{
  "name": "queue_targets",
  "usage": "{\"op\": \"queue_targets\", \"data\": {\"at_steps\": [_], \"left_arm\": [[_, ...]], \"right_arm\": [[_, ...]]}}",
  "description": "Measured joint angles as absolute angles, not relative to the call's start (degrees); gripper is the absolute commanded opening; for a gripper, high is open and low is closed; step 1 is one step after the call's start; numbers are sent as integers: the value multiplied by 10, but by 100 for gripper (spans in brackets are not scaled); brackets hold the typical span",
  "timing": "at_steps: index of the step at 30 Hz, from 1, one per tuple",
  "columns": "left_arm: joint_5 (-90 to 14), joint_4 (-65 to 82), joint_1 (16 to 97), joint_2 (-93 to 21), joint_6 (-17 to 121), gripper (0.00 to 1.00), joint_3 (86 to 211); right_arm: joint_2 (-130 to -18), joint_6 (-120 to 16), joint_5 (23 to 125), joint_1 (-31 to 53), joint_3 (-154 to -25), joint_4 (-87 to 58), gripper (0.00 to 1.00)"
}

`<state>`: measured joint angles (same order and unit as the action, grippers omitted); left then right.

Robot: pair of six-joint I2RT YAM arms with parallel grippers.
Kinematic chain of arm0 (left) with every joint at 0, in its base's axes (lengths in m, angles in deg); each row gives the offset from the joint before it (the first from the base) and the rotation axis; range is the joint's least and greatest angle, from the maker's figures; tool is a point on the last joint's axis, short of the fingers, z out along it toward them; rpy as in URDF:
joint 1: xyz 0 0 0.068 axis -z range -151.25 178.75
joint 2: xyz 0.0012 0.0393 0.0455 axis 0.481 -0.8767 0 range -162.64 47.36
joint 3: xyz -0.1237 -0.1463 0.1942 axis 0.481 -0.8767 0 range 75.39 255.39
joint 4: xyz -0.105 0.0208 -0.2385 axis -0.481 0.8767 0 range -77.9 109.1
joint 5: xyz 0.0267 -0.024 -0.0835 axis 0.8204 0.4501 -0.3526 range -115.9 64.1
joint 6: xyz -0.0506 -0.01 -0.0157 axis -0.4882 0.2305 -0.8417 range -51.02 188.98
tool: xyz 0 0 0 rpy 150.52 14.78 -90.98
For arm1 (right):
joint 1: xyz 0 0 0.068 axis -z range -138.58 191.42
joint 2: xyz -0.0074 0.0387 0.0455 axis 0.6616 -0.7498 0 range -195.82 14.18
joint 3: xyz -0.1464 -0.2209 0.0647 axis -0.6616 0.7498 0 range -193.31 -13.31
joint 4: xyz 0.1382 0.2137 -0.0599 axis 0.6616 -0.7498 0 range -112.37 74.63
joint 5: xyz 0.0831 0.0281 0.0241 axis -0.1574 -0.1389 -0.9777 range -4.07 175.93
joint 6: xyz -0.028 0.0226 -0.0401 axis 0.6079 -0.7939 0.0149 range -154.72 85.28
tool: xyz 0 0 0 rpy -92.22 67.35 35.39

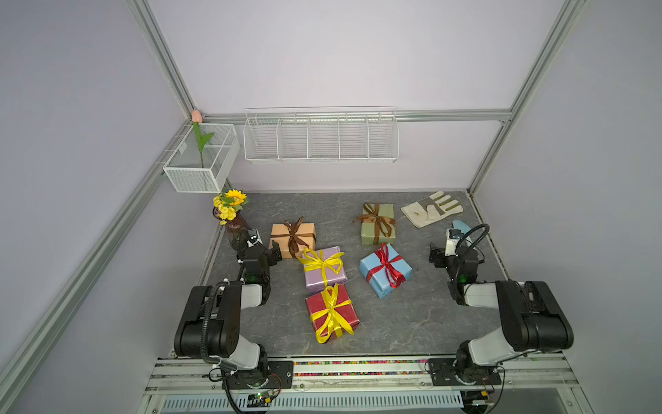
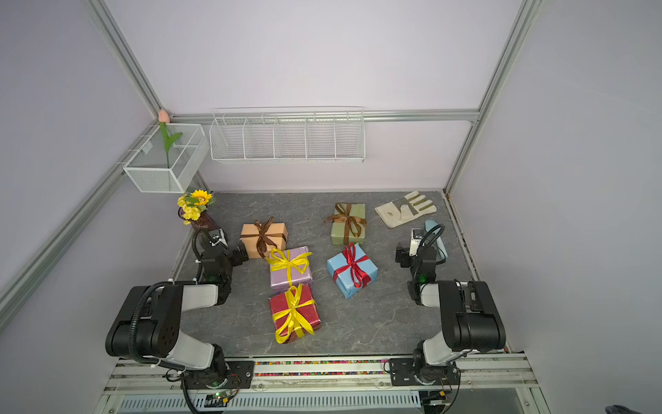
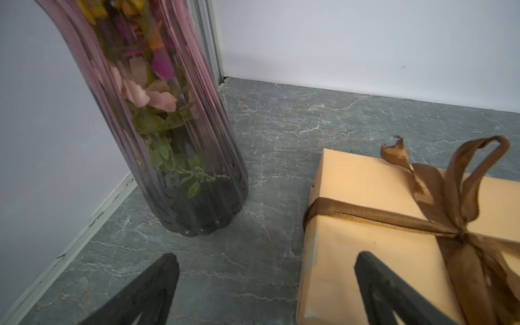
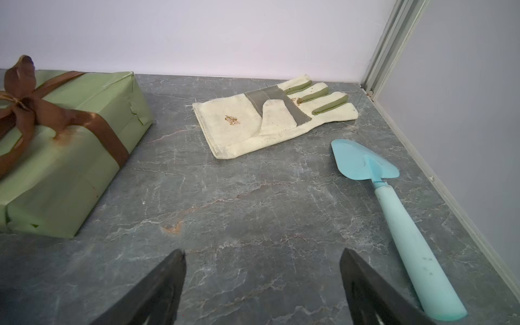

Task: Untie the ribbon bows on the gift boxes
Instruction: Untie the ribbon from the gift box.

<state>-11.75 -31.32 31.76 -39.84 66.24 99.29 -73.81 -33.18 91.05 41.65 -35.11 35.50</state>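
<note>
**Five ribbon bows (image 1: pixel 388 265) tied: where this can go wrong**

Surface (image 1: pixel 394 322): all five gift boxes (image 1: pixel 379 229) sit on it, each with its bow on top. They crowd the centre, which leaves little room to pull.

Vase (image 3: pixel 168 140): the tallest item, in the back corner just beside the left pincer (image 3: pixel 267 257). The jaws are wide and empty, one tip over the edge of the tan-orange box (image 3: pixel 365 211). Risk: an arm swing toward that corner tips the vase.

Boxes: the lilac box (image 1: pixel 336 277) and red box (image 1: pixel 317 301) are touching or nearly so; I cannot tell which. The red box's yellow bow (image 1: pixel 331 310) reaches the lilac edge. The light blue box (image 1: pixel 370 263) lies near the olive green box (image 4: pixel 70 154). Risk: these probably weigh little, so a pull with no second hold drags a box into its neighbour.

Right pincer (image 4: pixel 263 252): wide and empty over bare surface. The trowel (image 4: pixel 394 211) handle is just beside one tip, and the glove (image 4: pixel 267 118) lies farther off. Risk: a sideways move nudges the trowel.

Ribbon: thin and shiny. Risk: gripping a loop instead of a tail tightens the knot, or the tail slips out. The brown bow (image 3: pixel 461 197) has a frayed tail that may tear.
</note>
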Motion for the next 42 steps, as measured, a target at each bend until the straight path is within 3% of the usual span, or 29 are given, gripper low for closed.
{"op": "queue_targets", "data": {"at_steps": [34,38,42], "left_arm": [[-118,-313,318,-398,663,100,993],[-120,-288,318,-368,667,100,993],[-125,-180,321,-262,664,100,1023]], "right_arm": [[-738,-332,924,413,-351,355,89],[-700,-332,960,394,-383,252,89],[-628,-334,985,363,-465,121,89]]}}
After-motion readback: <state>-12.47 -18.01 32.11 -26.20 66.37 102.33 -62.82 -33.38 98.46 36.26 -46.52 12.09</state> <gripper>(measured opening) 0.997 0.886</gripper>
